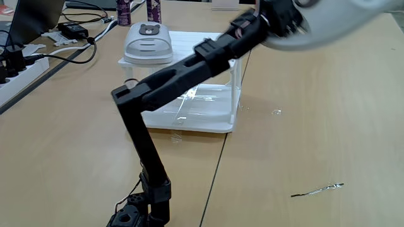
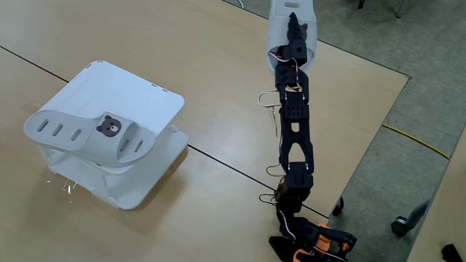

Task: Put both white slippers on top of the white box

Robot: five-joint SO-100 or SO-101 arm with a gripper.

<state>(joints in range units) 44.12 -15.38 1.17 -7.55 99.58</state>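
One slipper (image 2: 91, 131) already lay on the box (image 2: 149, 98). The gripper (image 2: 293, 18) was at the second slipper (image 2: 290, 29), well apart across the table. Next called for carrying it over.

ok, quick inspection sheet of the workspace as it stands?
Surface: light wooden table, seam lines between panels.
Job's things: one white slipper lies on the white box's upper shelf, bear badge up; second white slipper sits at the arm's far end, off the box.
Clutter: bottles behind the box; a thin dark stick on the table.
Gripper: gripper is shut on the second slipper.
Cables: power strip, adapter and black cables at the table's left in a fixed view; thin wires along the arm.
Surroundings: grey floor with a yellow cable.
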